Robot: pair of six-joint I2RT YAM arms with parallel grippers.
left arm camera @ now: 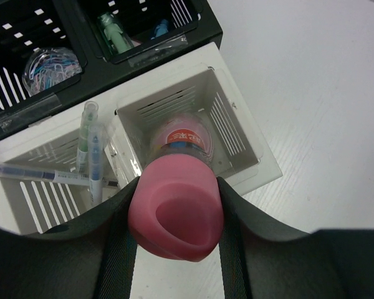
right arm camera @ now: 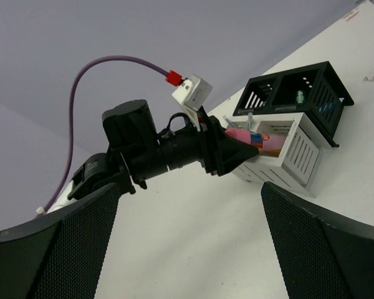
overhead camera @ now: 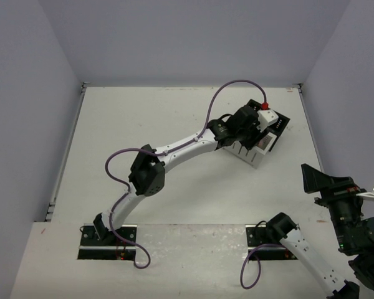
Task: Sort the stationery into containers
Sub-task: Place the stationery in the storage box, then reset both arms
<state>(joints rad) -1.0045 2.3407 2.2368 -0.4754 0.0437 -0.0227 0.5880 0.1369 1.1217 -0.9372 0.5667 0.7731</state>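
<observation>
My left gripper (left arm camera: 174, 215) is shut on the pink glue stick (left arm camera: 174, 208), whose far end pokes into the right cell of the white slatted container (left arm camera: 240, 134). The glue stick also shows in the right wrist view (right arm camera: 255, 139), tilted over the white container (right arm camera: 299, 152). Several thin pens (left arm camera: 90, 156) lie in and across the left white cell. The black container (left arm camera: 56, 25) holds a clear round box of clips (left arm camera: 50, 65) in one cell and green and blue capsule pieces (left arm camera: 115, 31) in the other. My right gripper (right arm camera: 190, 249) is open and empty, far off at the right (overhead camera: 336, 187).
The organizer (overhead camera: 265, 134) stands at the back right of the white table, with the left arm (overhead camera: 174, 152) stretched over to it. Grey walls close the table at the left, back and right.
</observation>
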